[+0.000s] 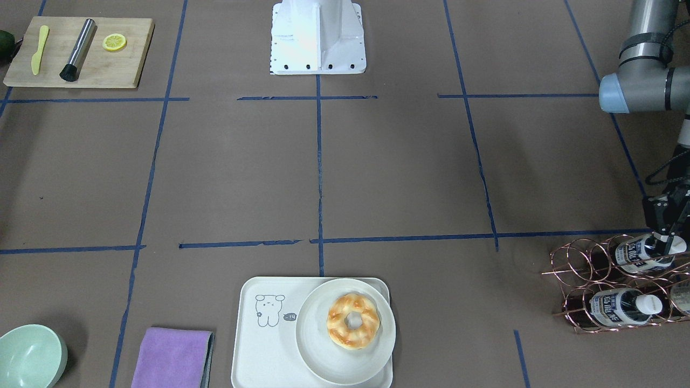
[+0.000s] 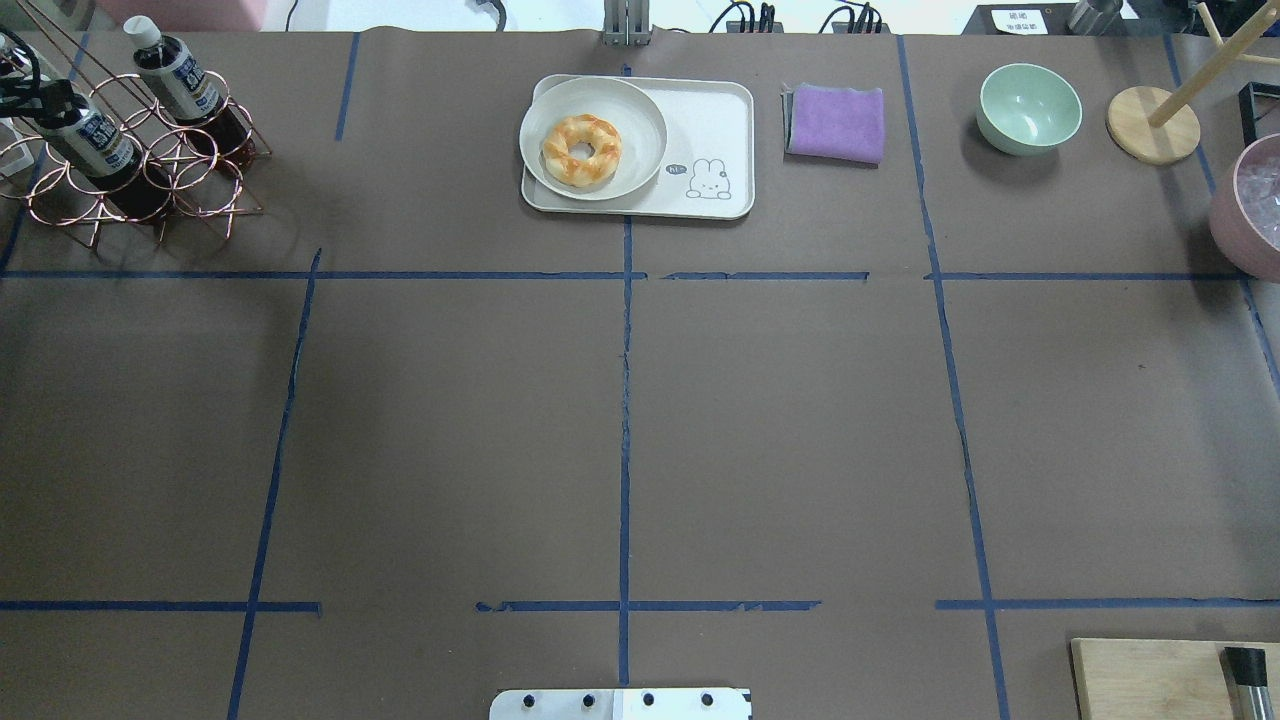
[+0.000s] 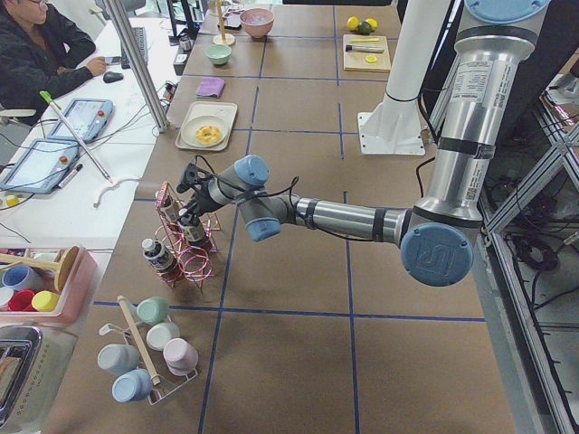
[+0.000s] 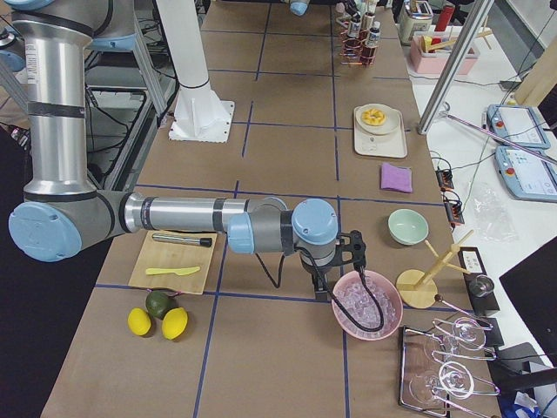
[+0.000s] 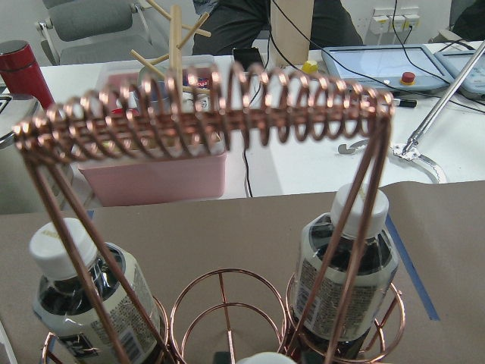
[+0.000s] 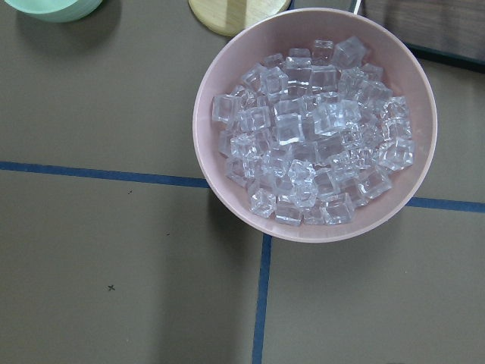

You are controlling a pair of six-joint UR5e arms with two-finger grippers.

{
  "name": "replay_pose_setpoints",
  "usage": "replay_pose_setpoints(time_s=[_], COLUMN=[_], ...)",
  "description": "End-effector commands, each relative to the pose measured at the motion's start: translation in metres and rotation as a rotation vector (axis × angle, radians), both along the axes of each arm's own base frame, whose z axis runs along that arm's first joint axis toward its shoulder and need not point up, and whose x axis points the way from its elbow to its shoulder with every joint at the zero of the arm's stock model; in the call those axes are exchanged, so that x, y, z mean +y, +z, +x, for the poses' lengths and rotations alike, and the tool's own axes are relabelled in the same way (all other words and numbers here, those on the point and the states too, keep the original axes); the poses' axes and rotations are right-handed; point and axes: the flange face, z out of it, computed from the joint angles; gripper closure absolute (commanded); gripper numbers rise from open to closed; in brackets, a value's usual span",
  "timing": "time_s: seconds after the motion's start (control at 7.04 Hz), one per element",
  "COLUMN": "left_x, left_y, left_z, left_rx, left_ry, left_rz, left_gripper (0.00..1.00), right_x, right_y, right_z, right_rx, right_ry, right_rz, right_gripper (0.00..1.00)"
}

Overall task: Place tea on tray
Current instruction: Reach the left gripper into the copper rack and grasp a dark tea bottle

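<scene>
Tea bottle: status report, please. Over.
Left pincer at tea bottle in rack, grip unclear. Right pincer over ice bowl, unclear. Bear half of tray free; plate on the rest.

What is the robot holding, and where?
Can't tell for sure. The left gripper sits at the neck of a tea bottle, but whether its fingers are squeezing isn't clear.

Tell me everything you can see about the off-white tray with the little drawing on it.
The tray is an off-white rounded rectangle with a low rim, apparently matte plastic. It lies flat on the brown table, at the edge far from the robot. A small line-drawn animal with a dark speech bubble marks one end; a round cream plate holding a doughnut covers the other. A purple cloth lies beside it, apart.
</scene>
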Motion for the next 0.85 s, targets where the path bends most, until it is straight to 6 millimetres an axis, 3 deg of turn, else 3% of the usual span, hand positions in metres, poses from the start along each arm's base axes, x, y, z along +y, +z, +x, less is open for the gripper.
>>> replay_pose_setpoints(time_s=[0.0, 0.43, 0.57, 0.71], left_x=[-0.004, -0.009, -0.005, 0.001], left_y=[0.0, -0.015, -0.032, -0.048], left_z=[-0.026, -0.042, -0.05, -0.074], left_rx=[0.012, 0.028, 0.047, 0.065], left_ry=[-0.014, -0.029, -0.015, -0.021], left_rz=[-0.009, 0.013, 0.024, 0.024], left_gripper=[1.0, 1.0, 1.0, 1.0], right_x=[0.0, 0.001, 0.001, 0.001], right_y=[0.001, 0.002, 0.002, 0.002], right_z=[0.0, 0.0, 0.0, 0.0], right_rx=[0.0, 0.0, 0.0, -0.001], right_ry=[0.0, 0.0, -0.001, 0.0], right_rz=[-0.002, -0.005, -0.002, -0.006], right_gripper=[0.0, 0.0, 0.0, 0.0])
